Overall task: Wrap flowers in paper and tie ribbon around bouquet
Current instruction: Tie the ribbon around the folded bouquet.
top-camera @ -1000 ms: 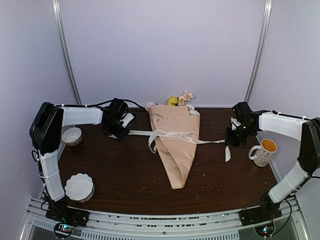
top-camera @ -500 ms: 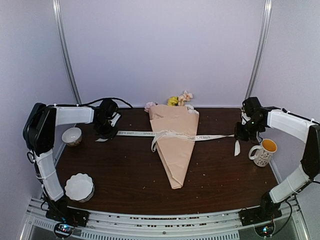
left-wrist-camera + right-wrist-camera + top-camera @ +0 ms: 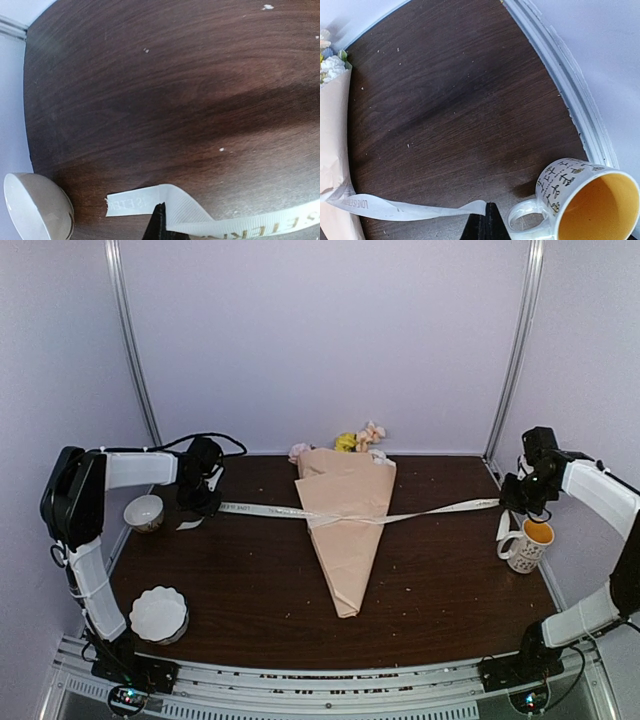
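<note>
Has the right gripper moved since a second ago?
Yes. The right gripper, shut on the flat cream ribbon, has swung rightward, from left of the white patterned mug to behind its handle.

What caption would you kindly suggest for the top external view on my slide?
Ribbon stretched taut across the peach bouquet, its ends pinched in the left fingers and right fingers.

A robotics lab test booth: plain pale lilac wall panels (image 3: 320, 340) with slim grey metal uprights (image 3: 133, 350) at upper left and right enclose a dark brown wooden table (image 3: 440, 580), with a ribbed aluminium mounting rail (image 3: 320, 680) along the bottom edge.
</note>
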`<state>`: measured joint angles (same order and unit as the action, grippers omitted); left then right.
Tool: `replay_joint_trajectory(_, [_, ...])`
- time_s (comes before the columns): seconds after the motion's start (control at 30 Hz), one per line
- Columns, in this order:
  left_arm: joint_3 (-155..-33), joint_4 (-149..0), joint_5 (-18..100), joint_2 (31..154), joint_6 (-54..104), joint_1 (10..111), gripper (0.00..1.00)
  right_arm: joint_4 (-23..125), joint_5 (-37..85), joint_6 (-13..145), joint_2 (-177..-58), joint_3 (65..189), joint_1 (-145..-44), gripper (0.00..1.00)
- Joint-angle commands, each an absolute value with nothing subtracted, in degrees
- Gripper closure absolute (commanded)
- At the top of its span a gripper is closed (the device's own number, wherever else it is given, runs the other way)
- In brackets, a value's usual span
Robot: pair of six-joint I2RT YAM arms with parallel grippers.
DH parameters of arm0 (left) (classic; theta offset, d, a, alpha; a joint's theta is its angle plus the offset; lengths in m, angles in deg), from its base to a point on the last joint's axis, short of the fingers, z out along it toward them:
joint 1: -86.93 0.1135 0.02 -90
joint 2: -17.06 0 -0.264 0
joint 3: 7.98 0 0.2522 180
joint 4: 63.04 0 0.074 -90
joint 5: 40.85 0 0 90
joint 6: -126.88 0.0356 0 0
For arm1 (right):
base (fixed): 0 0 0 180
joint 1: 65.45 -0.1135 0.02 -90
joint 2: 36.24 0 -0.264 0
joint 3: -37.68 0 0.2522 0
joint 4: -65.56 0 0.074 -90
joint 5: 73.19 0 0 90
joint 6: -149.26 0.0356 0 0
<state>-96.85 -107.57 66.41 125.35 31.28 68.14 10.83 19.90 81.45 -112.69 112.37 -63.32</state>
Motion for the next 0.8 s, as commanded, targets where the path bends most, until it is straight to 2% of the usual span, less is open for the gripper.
replay_joint_trajectory(0.0, [-95.83,-107.95,67.83,122.81,29.15,70.56,1.00,9.88,17.36,80.21,-109.00,112.22,-60.21,1.00])
replay_joint_trajectory(0.2, [-95.80,-107.50,67.05,122.25,29.49,70.64,1.00,9.53,18.31,79.11,-109.09,112.39,-59.12,1.00])
replay_joint_trajectory(0.37, [-94.14,-103.34,59.46,118.90,30.65,70.52,1.00,11.07,24.23,78.72,-110.18,113.22,-60.16,1.00])
replay_joint_trajectory(0.5, [-94.53,-101.42,56.07,116.99,31.99,68.71,1.00,11.11,21.62,77.54,-109.64,116.03,-66.18,1.00])
replay_joint_trajectory(0.77, [-99.35,-100.85,53.76,114.71,34.94,58.99,1.00,12.77,20.54,75.35,-110.85,127.05,-82.65,1.00])
